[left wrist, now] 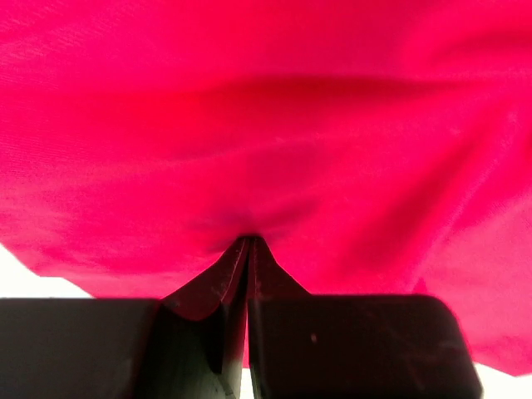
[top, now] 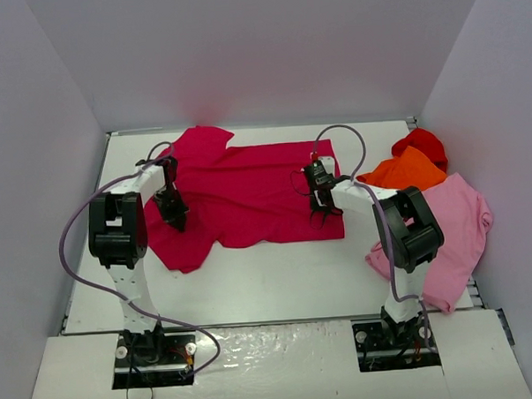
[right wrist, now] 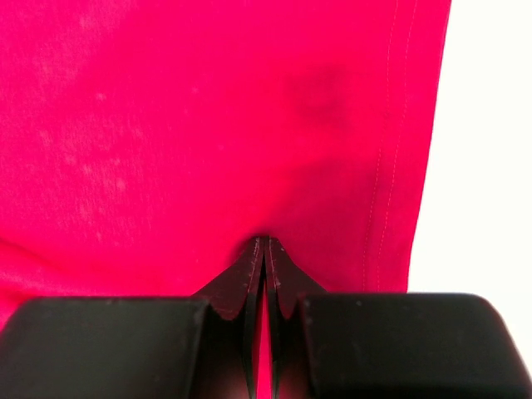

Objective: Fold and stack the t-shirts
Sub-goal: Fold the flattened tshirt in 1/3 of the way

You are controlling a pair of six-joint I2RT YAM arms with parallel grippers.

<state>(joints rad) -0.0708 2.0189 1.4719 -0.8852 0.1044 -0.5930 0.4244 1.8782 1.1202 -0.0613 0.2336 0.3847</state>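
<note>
The large crimson-magenta t-shirt lies spread across the back middle of the white table, its left side rumpled. My left gripper sits on the shirt's left part, and in the left wrist view it is shut, with crimson cloth puckered at its tips. My right gripper is near the shirt's front right corner. The right wrist view shows it shut on the cloth just inside the stitched hem. A light pink t-shirt, an orange one and a red one lie heaped at the right.
White walls enclose the table on three sides. The heap of shirts hangs over the table's right edge. Bare tabletop lies between the crimson shirt and the arm bases. Purple cables loop off both arms.
</note>
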